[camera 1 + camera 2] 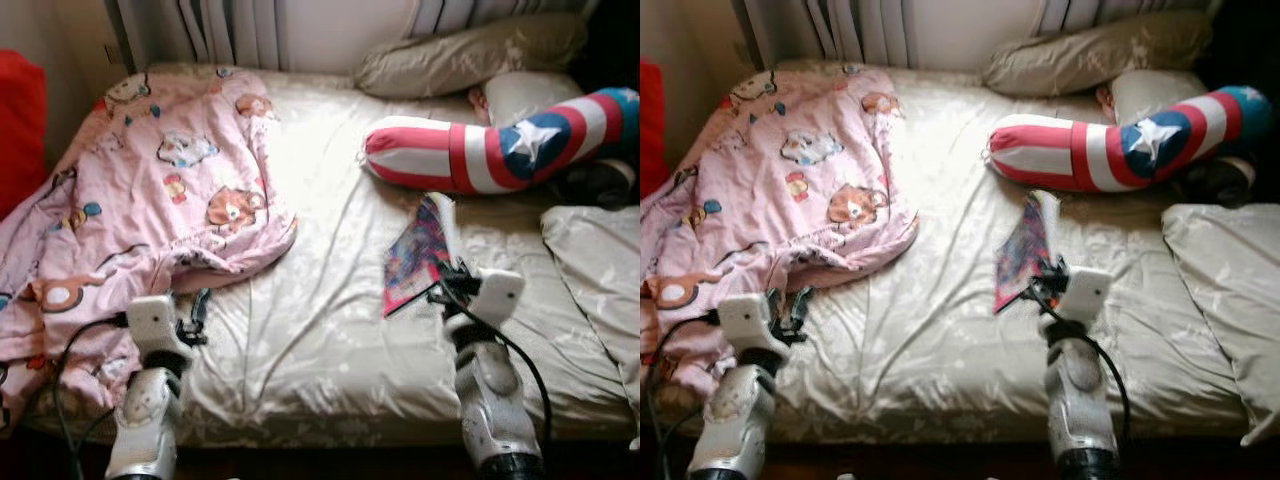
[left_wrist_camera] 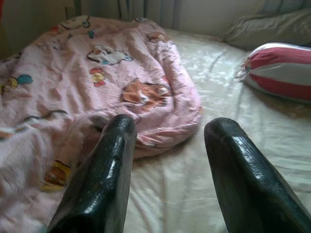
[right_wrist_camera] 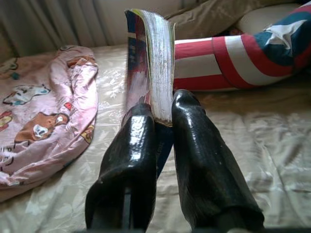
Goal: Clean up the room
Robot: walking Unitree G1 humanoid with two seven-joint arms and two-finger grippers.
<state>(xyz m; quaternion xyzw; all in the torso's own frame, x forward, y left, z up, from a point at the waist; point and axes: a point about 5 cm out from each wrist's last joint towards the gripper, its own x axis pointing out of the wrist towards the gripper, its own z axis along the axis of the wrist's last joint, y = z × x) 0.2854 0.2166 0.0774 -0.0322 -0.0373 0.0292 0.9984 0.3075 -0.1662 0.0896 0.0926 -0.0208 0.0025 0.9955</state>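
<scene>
Strong light is pouring in from the curtains (image 1: pixel 230 30) at the head of the bed, beyond both grippers, and it is washing out the cream sheet (image 1: pixel 310 190) into a near-white glare ahead of the left gripper (image 1: pixel 192 322). Detail is blowing out there. The pink blanket (image 2: pixel 58 82) is looking soft and hazy, colours bleeding slightly. Below the arms, the bed's front edge is sinking into deep shadow. In the right wrist view, the glossy black fingers (image 3: pixel 131 160) are catching pale highlights while the book's (image 3: pixel 158 58) page edges are glowing bright. The striped pillow (image 1: pixel 1110 145) is smearing faintly, and the far corner past the right gripper (image 3: pixel 163 114) is going nearly black.
</scene>
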